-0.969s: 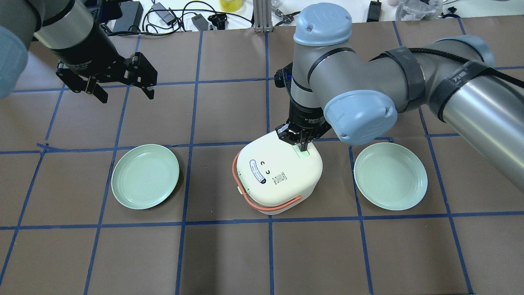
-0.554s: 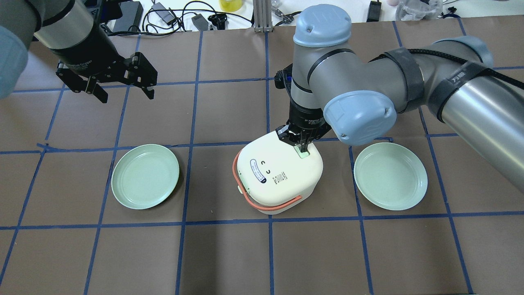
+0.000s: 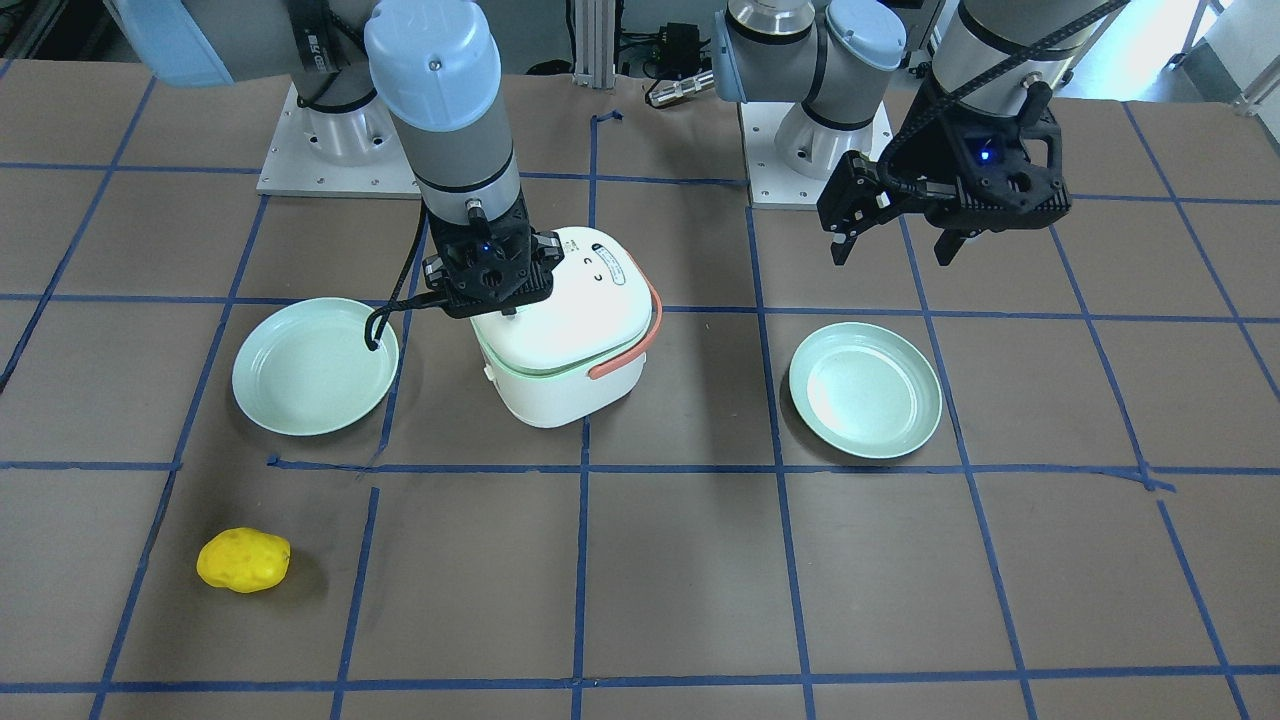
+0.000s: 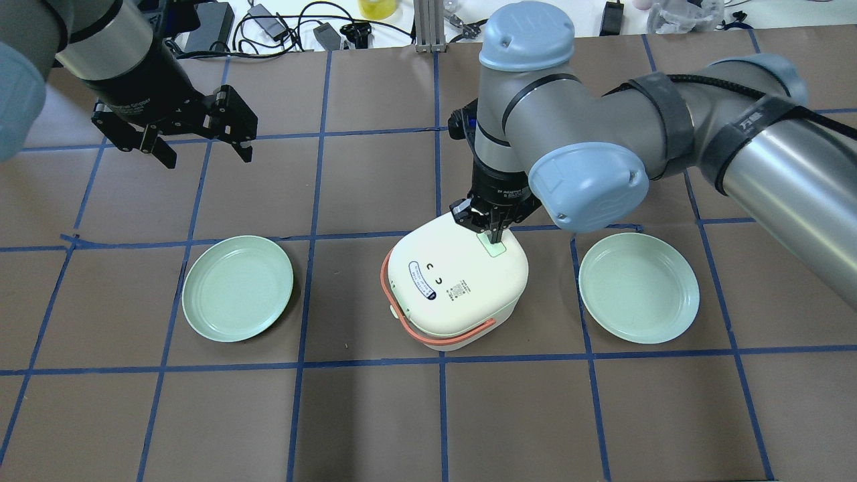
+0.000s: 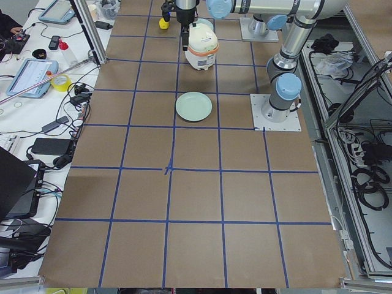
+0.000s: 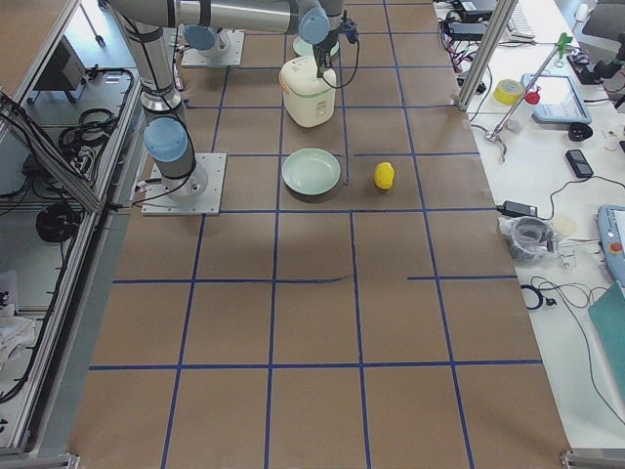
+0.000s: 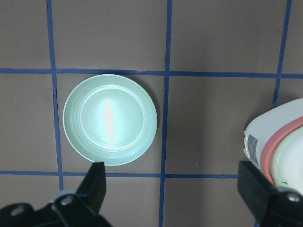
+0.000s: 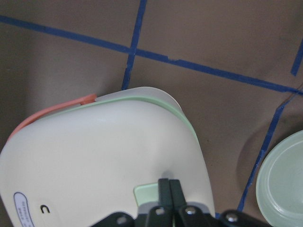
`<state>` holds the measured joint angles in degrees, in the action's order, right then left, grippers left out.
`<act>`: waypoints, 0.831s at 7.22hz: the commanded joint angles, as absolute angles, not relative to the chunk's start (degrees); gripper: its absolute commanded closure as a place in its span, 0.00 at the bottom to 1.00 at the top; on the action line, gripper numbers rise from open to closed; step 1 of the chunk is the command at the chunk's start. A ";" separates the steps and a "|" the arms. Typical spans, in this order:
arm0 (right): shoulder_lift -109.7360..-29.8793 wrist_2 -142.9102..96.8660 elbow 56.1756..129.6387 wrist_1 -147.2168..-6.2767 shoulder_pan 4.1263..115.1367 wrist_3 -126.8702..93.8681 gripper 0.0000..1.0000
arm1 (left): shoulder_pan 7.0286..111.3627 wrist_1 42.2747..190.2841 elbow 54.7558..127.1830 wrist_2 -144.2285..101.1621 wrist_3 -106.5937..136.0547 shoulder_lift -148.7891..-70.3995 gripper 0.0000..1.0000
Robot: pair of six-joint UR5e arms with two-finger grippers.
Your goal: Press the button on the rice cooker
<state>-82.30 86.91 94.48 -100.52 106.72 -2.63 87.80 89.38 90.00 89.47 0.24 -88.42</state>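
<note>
Right claw [image 4: 494,235]: fingers pressed together into one blunt tip, pinching nothing, pointing straight down. The tip is lifting away just above the pale green button [image 4: 495,248], at its upper edge rather than its middle in the overhead view. The wrist view agrees: tips at the pad's top rim. Looks like it has just come off the button, but I can't confirm any press depth.

The button is on the lid of the white rice cooker [image 4: 455,288], near the lid's upper right corner. The cooker stands upright at frame centre on the desk [image 4: 375,415], orange handle [image 4: 385,284] folded down round its lower left side.

My take on doing the press well:
- Shift the tip a touch toward the pad's centre.
- Push along the tool axis only, no sideways drag.
- The pad is off-centre on a light-looking body, so a hard push could rock or skate it. Ramp force gently, then lift straight off.

Left claw [image 4: 206,158]: spread wide, empty, hovering upper left, well apart from the cooker, so no bracing available. Green plate [image 4: 238,288] sits left of the cooker, second plate [image 4: 639,288] right, neither in the way.
</note>
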 commanded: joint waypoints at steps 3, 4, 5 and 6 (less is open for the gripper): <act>-83.76 92.68 81.14 -89.67 103.90 -3.52 0.00 | 87.80 89.38 90.00 89.47 0.26 -88.42 0.00; -83.76 95.25 81.12 -89.39 103.19 -3.25 0.00 | 87.80 89.38 90.00 89.47 0.26 -88.42 0.00; -83.76 94.84 81.12 -87.47 102.05 -3.69 0.00 | 87.80 89.38 90.00 89.47 0.18 -88.42 0.00; -83.76 94.75 81.12 -86.15 99.26 -3.60 0.00 | 87.80 89.38 90.00 89.47 0.18 -88.42 0.00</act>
